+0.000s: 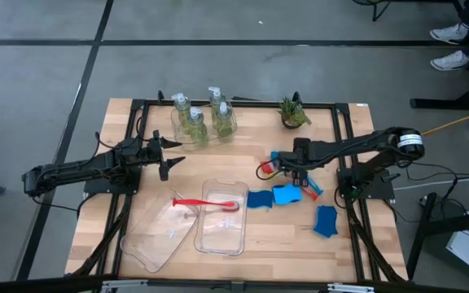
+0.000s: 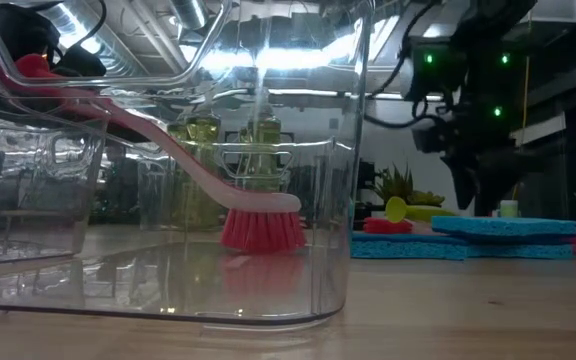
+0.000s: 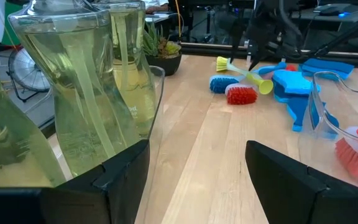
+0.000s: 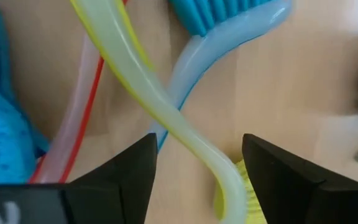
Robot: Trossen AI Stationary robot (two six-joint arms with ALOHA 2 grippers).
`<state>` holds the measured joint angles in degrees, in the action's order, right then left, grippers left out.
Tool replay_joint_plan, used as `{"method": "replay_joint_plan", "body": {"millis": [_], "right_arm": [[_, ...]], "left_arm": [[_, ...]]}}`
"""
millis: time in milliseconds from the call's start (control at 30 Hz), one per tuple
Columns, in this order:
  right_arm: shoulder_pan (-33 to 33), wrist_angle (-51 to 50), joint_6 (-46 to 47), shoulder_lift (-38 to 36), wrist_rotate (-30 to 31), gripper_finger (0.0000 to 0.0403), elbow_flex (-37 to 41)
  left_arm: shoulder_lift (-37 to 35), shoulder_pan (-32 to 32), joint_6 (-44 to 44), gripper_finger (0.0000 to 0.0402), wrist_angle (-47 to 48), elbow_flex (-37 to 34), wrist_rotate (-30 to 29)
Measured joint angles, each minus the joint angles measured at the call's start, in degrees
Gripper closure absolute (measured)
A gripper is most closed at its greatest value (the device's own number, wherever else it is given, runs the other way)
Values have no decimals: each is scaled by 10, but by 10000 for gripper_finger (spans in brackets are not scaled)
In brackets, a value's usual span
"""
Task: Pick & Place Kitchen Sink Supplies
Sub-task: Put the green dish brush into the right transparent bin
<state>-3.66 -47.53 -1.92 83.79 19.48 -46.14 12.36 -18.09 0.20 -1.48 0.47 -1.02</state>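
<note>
Four clear pump bottles (image 1: 200, 120) of yellow-green liquid stand in a clear tray at the far side. My left gripper (image 1: 169, 157) is open, level, just to the left of that tray; the bottles (image 3: 86, 81) fill its wrist view. My right gripper (image 1: 300, 175) is open and points down over a crossed pile of brushes (image 1: 287, 167). Its fingers (image 4: 197, 149) stand on either side of the yellow-green brush handle (image 4: 166, 118), which lies over the blue brush (image 4: 229, 25) and the red one (image 4: 73, 143). Another red brush (image 1: 206, 203) leans its handle on a clear tray's rim, bristles (image 2: 263, 230) on the tray's floor. Three blue sponge pieces (image 1: 287, 194) lie flat nearby.
Two clear trays, one (image 1: 222, 216) with the red brush and one (image 1: 157, 236) lying to its left, sit toward the near edge. A small potted plant (image 1: 293, 114) stands at the far edge, right of the bottles. Bare wood lies between the two arms.
</note>
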Motion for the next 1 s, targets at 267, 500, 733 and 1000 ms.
{"method": "replay_joint_plan", "body": {"millis": [267, 500, 733, 1000], "right_arm": [[0, 62, -5, 18, 22, 180, 37], [0, 101, -15, 16, 11, 252, 37], [-5, 133, -13, 15, -11, 347, 36], [-6, 136, 2, 15, -13, 358, 36]], "left_arm": [[0, 0, 0, 142, 0, 0, 0], [0, 0, 0, 142, 0, 0, 0], [0, 0, 0, 142, 0, 0, 0], [0, 0, 0, 142, 0, 0, 0]]}}
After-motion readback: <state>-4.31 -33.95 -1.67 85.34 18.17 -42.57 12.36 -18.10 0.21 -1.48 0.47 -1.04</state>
